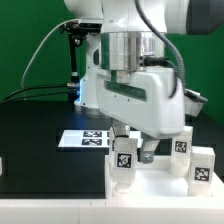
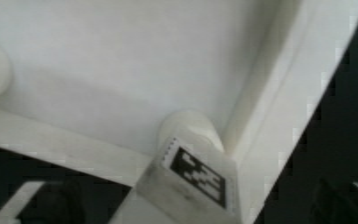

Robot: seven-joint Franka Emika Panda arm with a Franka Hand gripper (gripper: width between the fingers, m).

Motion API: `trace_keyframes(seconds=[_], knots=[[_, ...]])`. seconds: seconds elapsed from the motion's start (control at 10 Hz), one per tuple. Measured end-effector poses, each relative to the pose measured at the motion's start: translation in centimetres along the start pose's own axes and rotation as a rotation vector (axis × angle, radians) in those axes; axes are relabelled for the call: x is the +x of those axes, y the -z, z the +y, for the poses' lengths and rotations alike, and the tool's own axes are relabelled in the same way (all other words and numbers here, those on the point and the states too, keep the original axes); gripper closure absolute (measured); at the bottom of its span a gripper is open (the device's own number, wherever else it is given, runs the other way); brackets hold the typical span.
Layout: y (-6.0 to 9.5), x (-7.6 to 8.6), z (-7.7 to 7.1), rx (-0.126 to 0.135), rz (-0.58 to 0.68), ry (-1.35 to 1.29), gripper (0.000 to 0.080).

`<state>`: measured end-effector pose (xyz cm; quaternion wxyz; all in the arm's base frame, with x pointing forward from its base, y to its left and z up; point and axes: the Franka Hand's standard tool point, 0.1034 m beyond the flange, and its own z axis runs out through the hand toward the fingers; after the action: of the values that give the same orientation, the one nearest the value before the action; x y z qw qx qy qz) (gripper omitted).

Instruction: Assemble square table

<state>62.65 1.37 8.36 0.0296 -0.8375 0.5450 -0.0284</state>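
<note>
The square table's white top (image 1: 160,188) lies flat at the front, toward the exterior view's right. Four short white legs with black-and-white tags stand upright on it: one at the near left corner (image 1: 124,157), one behind it at the far left, one at the far right (image 1: 182,145), one at the near right (image 1: 203,170). My gripper (image 1: 136,154) hangs straight down over the near left leg. In the wrist view that leg (image 2: 197,172) stands between my dark fingers (image 2: 44,206), against the top (image 2: 123,80). The jaws stand wide, and the gripper looks open.
The marker board (image 1: 85,138) lies on the black table behind the top, toward the exterior view's left. The robot's white base (image 1: 95,90) and black cables (image 1: 40,60) stand at the back against a green wall.
</note>
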Motion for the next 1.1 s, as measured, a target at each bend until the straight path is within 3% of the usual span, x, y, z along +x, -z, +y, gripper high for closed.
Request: trace_keyframes(seconds=[0.3,0.6,0.9,1.1], knots=[[-0.07,0.27,0.14,-0.003,0.005,0.226,0.0150],[-0.28,0.09,0.18,-0.030,0.032,0.629,0.0150],[-0.32,0.19,0.24,-0.030,0.033,0.586,0.0179],[-0.37,0.16,0.26,-0.028,0.034,0.453,0.0519]])
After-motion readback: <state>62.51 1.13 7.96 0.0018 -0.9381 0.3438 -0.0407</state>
